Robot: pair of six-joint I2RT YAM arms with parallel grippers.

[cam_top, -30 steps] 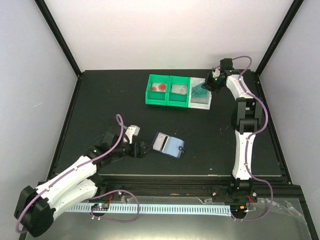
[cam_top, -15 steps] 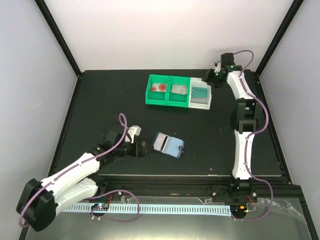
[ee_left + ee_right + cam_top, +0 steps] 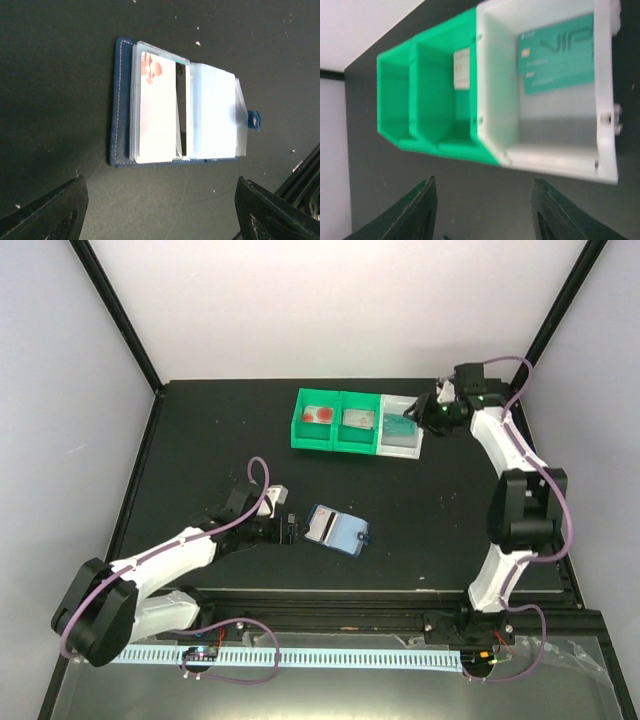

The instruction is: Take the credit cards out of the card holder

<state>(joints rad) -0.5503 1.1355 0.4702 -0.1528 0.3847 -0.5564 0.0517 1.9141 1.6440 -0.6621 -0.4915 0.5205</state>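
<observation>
The navy card holder [image 3: 337, 529] lies open on the black table. A white credit card with red circles [image 3: 157, 115] sits in its left clear pocket, beside a dark gap and pale empty pockets [image 3: 215, 115]. My left gripper [image 3: 290, 528] stands open just left of the holder, its jaws wide apart with only bare table between them [image 3: 161, 181]. A teal card [image 3: 557, 52] lies flat in the white tray [image 3: 415, 446]. My right gripper [image 3: 425, 412] hangs open and empty beside that tray [image 3: 483, 180].
A green two-compartment tray [image 3: 300, 437] adjoins the white one at the back. A card with red circles [image 3: 320, 414] is in its left compartment and a greyish card [image 3: 358, 419] in the middle one. The table's front edge and the arm bases lie close in front of the holder.
My right gripper has opened and let go of the teal card, which now lies in the white tray; that arm drew back to the right. My left gripper moved closer to the holder.
</observation>
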